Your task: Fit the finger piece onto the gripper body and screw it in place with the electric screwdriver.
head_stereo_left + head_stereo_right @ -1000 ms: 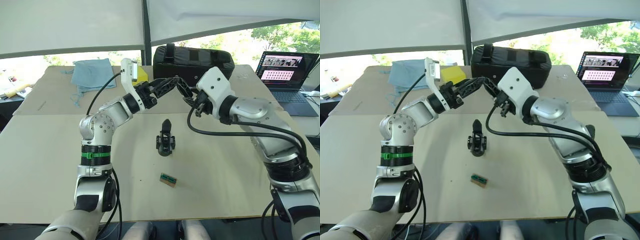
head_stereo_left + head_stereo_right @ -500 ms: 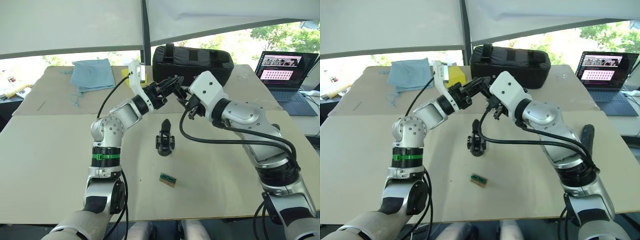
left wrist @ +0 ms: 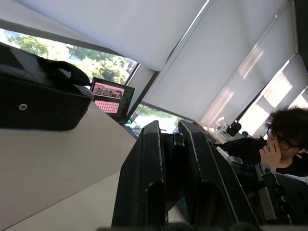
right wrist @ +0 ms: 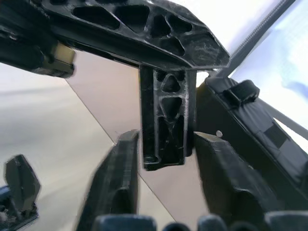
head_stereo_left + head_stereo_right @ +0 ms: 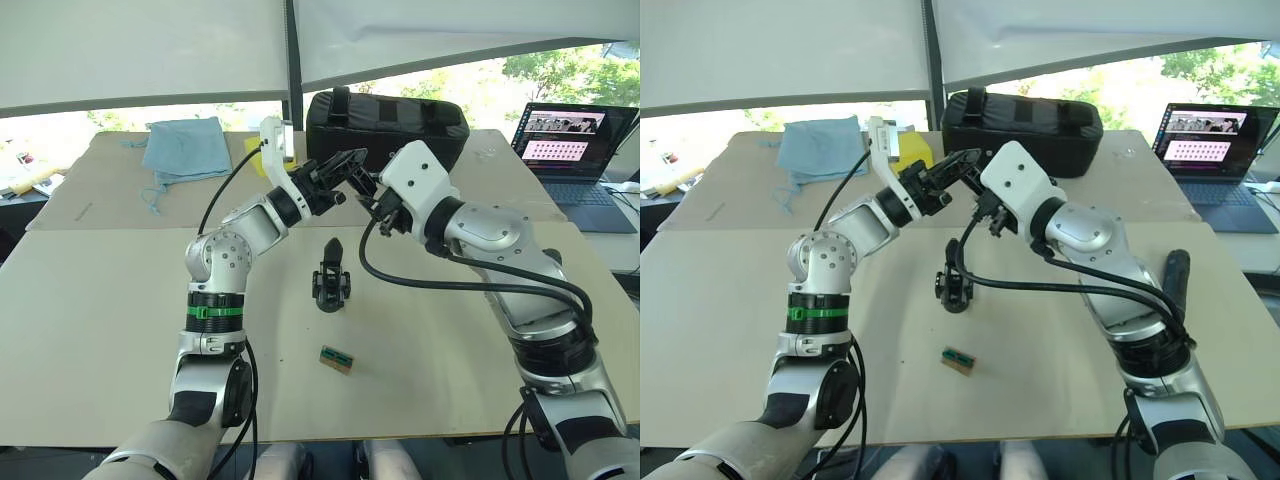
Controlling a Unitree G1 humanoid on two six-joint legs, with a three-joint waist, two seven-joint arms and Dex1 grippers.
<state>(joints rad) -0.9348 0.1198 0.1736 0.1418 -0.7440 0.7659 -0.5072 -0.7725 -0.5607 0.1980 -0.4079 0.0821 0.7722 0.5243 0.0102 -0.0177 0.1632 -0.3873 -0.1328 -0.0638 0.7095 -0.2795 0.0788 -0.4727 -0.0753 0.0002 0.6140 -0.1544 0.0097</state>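
Observation:
The finger piece (image 4: 166, 125), a short black latticed bar, hangs from my left gripper (image 5: 355, 165), which is shut on its upper end above the table's middle, in front of the case. My right gripper (image 4: 166, 137) meets it from the right, its fingertips (image 4: 127, 144) open at the bar's two sides. The gripper body (image 5: 330, 281) stands upright on the table below and nearer to me, apart from both grippers. The electric screwdriver (image 5: 1177, 282), a dark slim cylinder, lies on the table behind my right forearm.
A large black case (image 5: 385, 115) stands at the back, just behind the grippers. A small green-and-brown block (image 5: 336, 359) lies near the front. A blue cloth (image 5: 185, 148) is back left and a laptop (image 5: 575, 140) back right. A person (image 3: 284, 139) sits off to the side.
Over the last second my left forearm swung right and both grippers drew together. Since half a second ago they have barely moved.

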